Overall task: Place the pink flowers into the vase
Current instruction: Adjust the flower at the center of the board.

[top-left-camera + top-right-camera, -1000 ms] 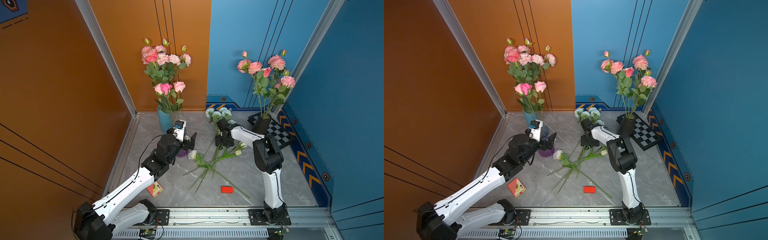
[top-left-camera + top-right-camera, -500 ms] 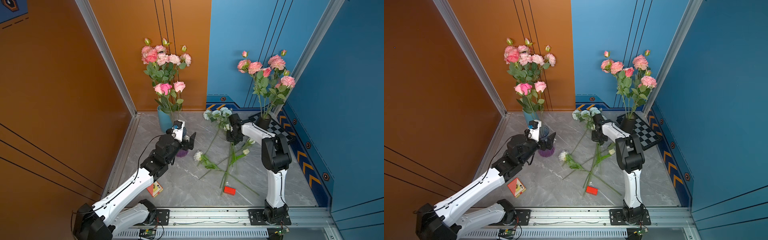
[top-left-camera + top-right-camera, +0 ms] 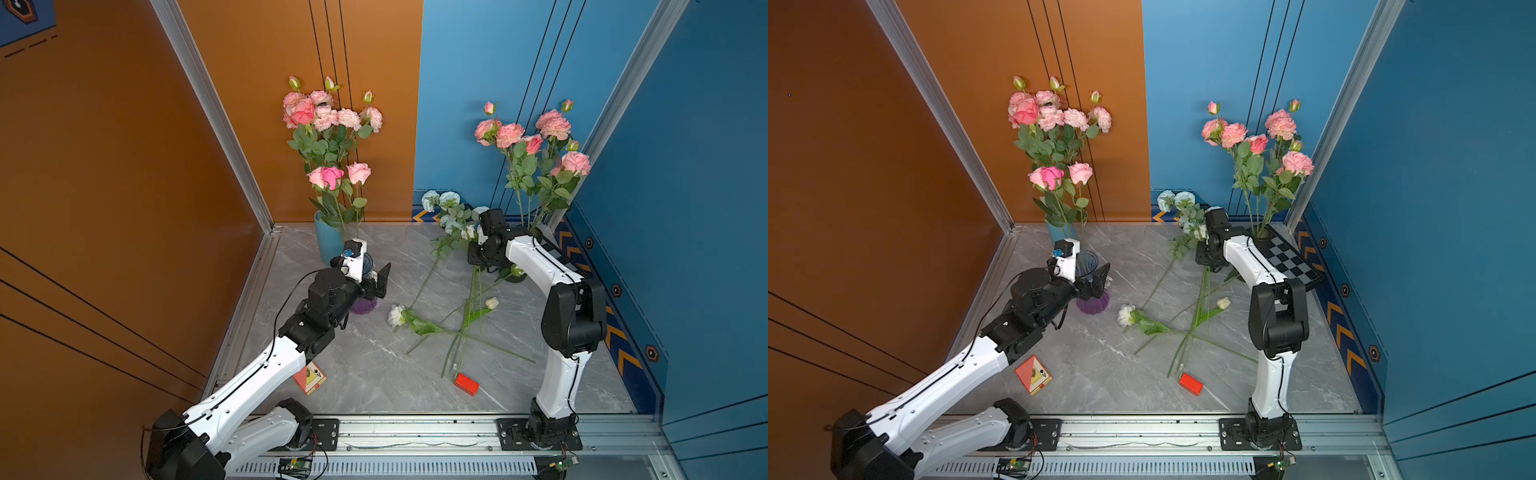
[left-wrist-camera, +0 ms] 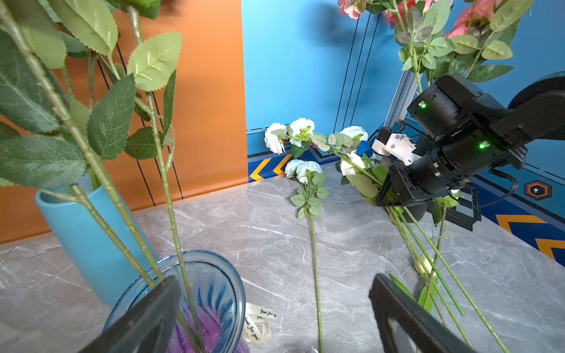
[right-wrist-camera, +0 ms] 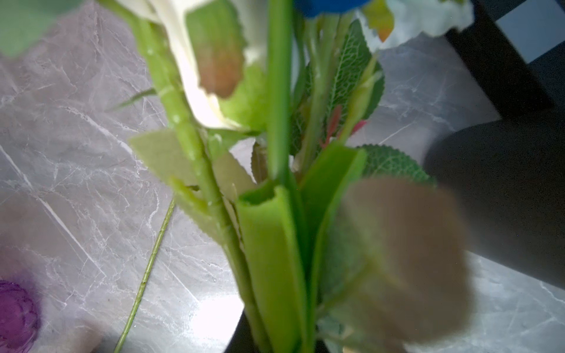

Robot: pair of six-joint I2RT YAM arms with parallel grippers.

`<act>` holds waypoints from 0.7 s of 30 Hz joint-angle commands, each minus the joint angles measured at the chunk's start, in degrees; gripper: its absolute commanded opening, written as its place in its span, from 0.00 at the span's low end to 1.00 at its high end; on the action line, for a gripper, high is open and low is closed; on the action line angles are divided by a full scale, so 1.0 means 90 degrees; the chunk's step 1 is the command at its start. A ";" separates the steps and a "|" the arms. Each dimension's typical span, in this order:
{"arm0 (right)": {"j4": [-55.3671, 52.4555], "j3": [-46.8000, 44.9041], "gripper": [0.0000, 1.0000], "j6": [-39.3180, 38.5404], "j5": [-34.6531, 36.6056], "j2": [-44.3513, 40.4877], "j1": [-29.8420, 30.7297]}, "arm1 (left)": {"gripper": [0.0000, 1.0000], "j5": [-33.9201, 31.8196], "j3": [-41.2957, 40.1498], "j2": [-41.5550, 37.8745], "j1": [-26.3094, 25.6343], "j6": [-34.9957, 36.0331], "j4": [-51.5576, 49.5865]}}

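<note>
The right hand (image 4: 386, 195), right of centre in the left wrist view, is clamped on a bunch of green stems (image 4: 428, 253) with white and pale blue heads, their ends trailing on the table (image 3: 374, 365). The left hand (image 3: 380, 278) stands wide open, holding nothing, beside the glass vase (image 3: 1090, 286) left of centre. Pink flowers (image 3: 332, 176) already rise from that vase; more pink blooms (image 3: 536, 141) stand upper right.

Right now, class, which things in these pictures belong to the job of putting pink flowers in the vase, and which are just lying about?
Belong to the job: pink flowers; glass vase.

Just lying about: pale blue flowers; white flowers; red block; card box; chessboard.
</note>
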 commanded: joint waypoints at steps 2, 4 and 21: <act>-0.0128 0.0143 0.13 -0.0245 -0.0361 0.0288 0.0329 | 0.99 0.0140 -0.0055 -0.0072 0.0098 -0.0051 0.0087; -0.0105 0.0154 0.14 -0.0282 -0.0412 0.0443 0.0536 | 0.99 0.0143 -0.0055 -0.0071 0.0112 -0.0052 0.0081; -0.0028 0.0671 0.39 -0.0239 -0.0945 0.0994 0.1008 | 0.98 0.0093 -0.0058 -0.0179 0.0246 -0.0022 0.0087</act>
